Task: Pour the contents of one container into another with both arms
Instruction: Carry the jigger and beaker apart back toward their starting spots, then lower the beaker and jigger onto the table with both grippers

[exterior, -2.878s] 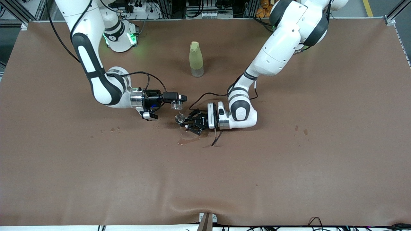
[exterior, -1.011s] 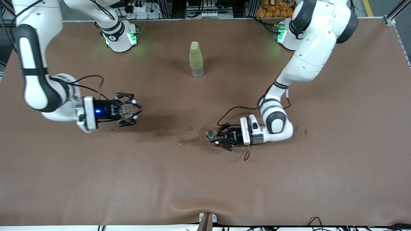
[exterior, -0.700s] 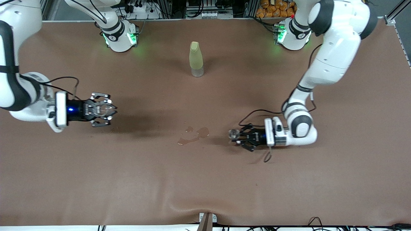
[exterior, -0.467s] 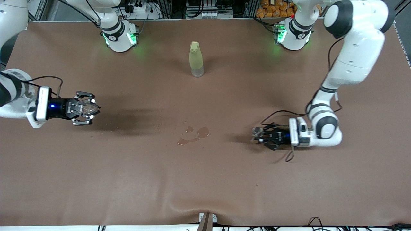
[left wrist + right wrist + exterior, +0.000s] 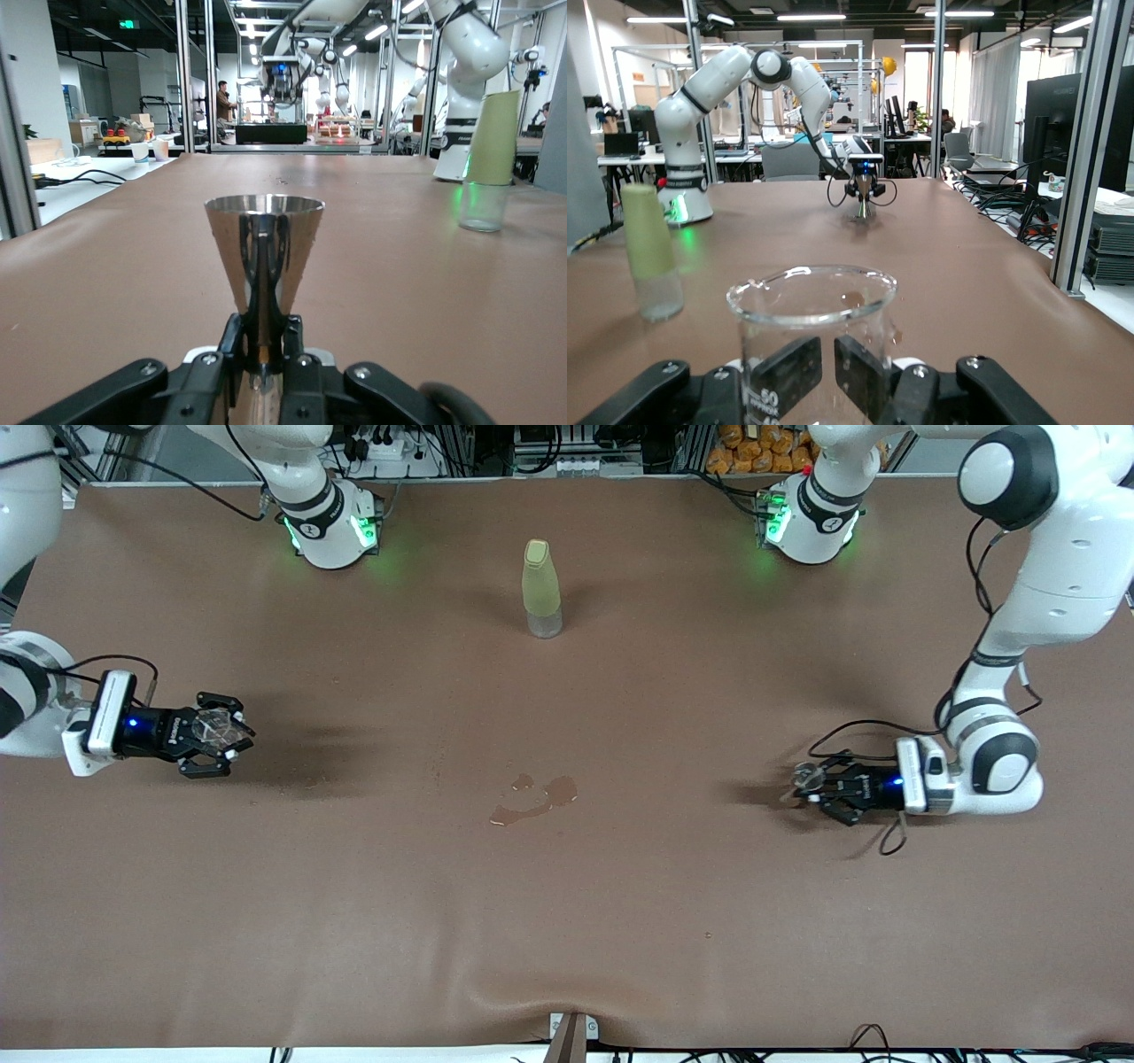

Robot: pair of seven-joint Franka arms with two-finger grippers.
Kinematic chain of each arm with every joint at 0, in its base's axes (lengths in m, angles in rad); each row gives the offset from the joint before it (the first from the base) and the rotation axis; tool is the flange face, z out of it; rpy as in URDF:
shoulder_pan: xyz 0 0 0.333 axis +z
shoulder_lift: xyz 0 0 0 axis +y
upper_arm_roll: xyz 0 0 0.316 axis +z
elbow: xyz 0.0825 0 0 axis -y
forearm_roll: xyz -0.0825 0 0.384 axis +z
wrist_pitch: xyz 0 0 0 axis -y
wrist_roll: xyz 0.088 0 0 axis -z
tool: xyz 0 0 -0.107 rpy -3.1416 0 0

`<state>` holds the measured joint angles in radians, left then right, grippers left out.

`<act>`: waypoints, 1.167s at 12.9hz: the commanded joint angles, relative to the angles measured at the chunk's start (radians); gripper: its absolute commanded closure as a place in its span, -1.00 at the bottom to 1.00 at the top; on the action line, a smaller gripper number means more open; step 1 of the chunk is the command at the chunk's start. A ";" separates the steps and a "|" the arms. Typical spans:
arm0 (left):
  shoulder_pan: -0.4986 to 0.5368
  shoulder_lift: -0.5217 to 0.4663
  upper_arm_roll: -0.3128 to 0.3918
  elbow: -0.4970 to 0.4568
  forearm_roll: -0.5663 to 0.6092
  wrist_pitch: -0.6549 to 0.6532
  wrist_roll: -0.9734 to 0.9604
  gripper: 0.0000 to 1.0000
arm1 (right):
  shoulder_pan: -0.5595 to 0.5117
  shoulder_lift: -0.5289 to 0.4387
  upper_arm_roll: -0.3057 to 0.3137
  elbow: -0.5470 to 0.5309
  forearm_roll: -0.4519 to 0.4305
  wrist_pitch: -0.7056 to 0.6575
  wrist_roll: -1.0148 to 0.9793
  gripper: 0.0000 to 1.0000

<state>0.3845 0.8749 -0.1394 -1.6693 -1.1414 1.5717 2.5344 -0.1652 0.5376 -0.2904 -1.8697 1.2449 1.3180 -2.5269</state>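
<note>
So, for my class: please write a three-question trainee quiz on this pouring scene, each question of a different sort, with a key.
1. True or false: the left gripper is shut on the metal jigger.
2. What does the right gripper hold? A) yellow-green bottle B) glass beaker C) nothing
3. Fill in: on the brown table cover, nearer the front camera than the yellow-green bottle, lies a small ____ of liquid.

Key
1. True.
2. B, the glass beaker.
3. Spill: the spill lies between the two grippers.
</note>
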 commanded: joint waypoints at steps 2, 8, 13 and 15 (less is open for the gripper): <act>0.065 -0.007 0.000 0.003 0.028 -0.042 -0.026 1.00 | -0.040 0.135 0.014 0.101 -0.041 -0.036 -0.128 1.00; 0.111 0.048 0.053 0.042 0.035 -0.104 -0.078 1.00 | -0.039 0.245 0.014 0.106 -0.065 -0.013 -0.280 1.00; 0.103 0.050 0.057 0.039 0.035 -0.101 -0.036 1.00 | -0.031 0.324 0.019 0.122 -0.062 0.021 -0.358 1.00; 0.102 0.052 0.061 0.037 0.035 -0.099 -0.031 1.00 | -0.027 0.343 0.020 0.135 -0.058 0.036 -0.383 1.00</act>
<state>0.4875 0.9223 -0.0819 -1.6461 -1.1251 1.4933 2.4914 -0.1851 0.8465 -0.2783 -1.7679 1.2015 1.3519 -2.7636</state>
